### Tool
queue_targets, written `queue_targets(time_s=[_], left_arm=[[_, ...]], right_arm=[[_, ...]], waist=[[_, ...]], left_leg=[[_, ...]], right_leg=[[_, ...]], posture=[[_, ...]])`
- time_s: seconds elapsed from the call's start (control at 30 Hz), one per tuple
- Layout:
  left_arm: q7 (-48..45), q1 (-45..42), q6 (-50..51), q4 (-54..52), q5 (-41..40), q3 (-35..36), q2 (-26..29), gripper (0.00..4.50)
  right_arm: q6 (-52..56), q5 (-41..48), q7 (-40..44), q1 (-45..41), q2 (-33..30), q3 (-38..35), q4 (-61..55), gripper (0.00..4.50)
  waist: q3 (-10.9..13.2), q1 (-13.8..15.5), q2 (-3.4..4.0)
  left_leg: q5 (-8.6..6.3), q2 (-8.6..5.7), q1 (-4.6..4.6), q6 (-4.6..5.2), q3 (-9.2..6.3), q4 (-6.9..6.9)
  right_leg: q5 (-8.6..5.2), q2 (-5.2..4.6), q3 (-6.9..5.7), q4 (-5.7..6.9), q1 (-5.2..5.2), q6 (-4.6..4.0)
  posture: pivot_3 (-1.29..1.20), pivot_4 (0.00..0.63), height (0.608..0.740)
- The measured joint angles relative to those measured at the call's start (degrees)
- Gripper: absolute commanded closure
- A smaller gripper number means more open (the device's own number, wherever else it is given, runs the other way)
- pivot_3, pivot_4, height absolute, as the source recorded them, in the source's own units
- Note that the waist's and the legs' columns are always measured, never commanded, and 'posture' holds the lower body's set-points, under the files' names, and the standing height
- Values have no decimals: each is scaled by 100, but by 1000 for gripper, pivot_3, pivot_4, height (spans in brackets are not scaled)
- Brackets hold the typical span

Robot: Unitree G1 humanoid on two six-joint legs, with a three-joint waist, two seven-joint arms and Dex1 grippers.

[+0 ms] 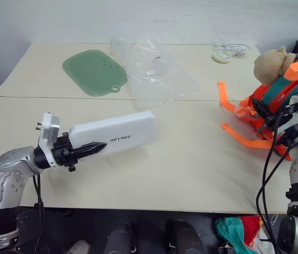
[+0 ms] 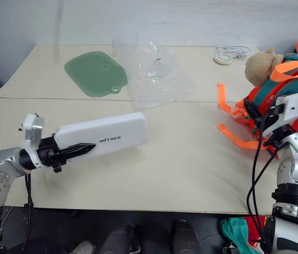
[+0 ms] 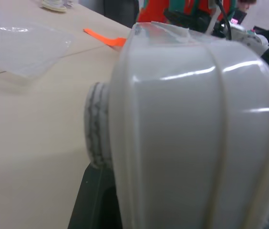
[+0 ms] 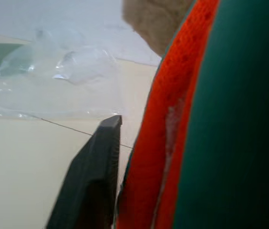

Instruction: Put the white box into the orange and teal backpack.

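White box [image 1: 114, 134]: plain white, small dark lettering seen on its top face. Backpack [image 2: 297, 100]: bright orange body, teal trim, orange webbing straps [image 1: 237, 133]; a tan plush bear [image 1: 271, 64] is seen at its far side. Far left, a pale green mat [image 1: 94, 71]. Beside it, a clear colourless plastic bag [image 1: 151, 71]. Table [image 1: 191, 169]: uniform pale beige.

Box at the left, backpack at the right, the rest behind.

The white box [image 1: 114, 135] is held at its near end by the left end effector [image 1: 85, 151] over the table's [image 1: 180, 169] left half. The orange and teal backpack [image 2: 297, 100] stands at the right edge, the right end effector [image 2: 252, 112] apparently against it. Behind lie a mat [image 1: 94, 72], a plastic bag [image 1: 154, 71] to its right, and a coiled cable [image 1: 228, 52] far right.
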Motion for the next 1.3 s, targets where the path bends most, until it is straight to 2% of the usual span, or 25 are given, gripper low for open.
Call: queue_targets(time_s=[0.07, 0.17, 0.33, 0.47, 0.6, 0.77, 0.9, 1.03, 1.17, 1.3], left_arm=[[214, 3, 143, 41, -185, 258, -55, 3231], [527, 4, 292, 243, -378, 569, -170, 3231], [858, 22, 285, 627, -399, 859, -211, 3231], [921, 203, 237, 685, -303, 854, -192, 3231], [854, 454, 216, 699, -289, 923, -88, 3231], [680, 717, 297, 538, -444, 1235, 97, 3231], [452, 1096, 703, -128, -1022, 1628, 392, 3231], [602, 966, 897, -503, -1531, 1909, 424, 3231], [857, 296, 723, -539, -1490, 1576, 360, 3231], [712, -278, 498, -450, -1222, 895, 358, 3231]], right_arm=[[188, 243, 333, -113, 63, 105, -160, 4001], [939, 812, 676, -244, 262, 436, -985, 4028], [2853, 2478, 604, -243, 766, 922, -2811, 4034], [4008, 3650, 508, 35, 680, 1272, -4119, 4035], [4758, 4438, 529, 505, 177, 1298, -4807, 4035], [4787, 4205, 726, 842, -302, 1222, -4784, 4035], [4602, 3887, 753, 918, -324, 1266, -4747, 4035], [4498, 3668, 774, 1022, -309, 1319, -4715, 4035], [4462, 3462, 980, 1137, -314, 1434, -4686, 4035], [4460, 3324, 1172, 1186, -320, 1518, -4611, 4035]], waist=[[2, -44, 3], [3, -96, 4], [4, -116, 5], [2, -31, 0], [3, 49, -9], [4, 100, -31], [7, 95, -36], [7, 133, -36], [6, 196, -39], [6, 169, -39]], left_leg=[[1, 3, 1, -1, 3, 0], [5, 9, 2, -9, 3, -6], [12, 11, -51, -17, 2, -5], [7, 7, -72, -8, -2, 3], [-6, -5, -84, 12, -7, 15], [-21, -6, -85, 20, -6, 35], [-22, -2, -83, 9, -9, 35], [-17, -2, -80, 3, -13, 36], [-16, -8, -81, 7, -15, 42], [-17, -9, -82, 10, -9, 42]], right_leg=[[0, 3, 4, 2, 0, 0], [0, 7, 5, 9, -8, 0], [0, 8, 4, 25, -68, -1], [0, 3, -1, 14, -76, -1], [1, -11, -4, 1, -73, 0], [9, -16, -2, -10, -66, 15], [8, -17, 0, -11, -70, 14], [8, -17, -2, -7, -68, 11], [9, -17, -5, -7, -62, 11], [9, -8, -5, 5, -62, 13]], posture=[[0, 150, 740], [0, 150, 740], [0, 150, 740], [0, 150, 740], [0, 150, 740], [0, 150, 740], [0, 150, 740], [0, 150, 740], [0, 150, 740], [0, 150, 740]])
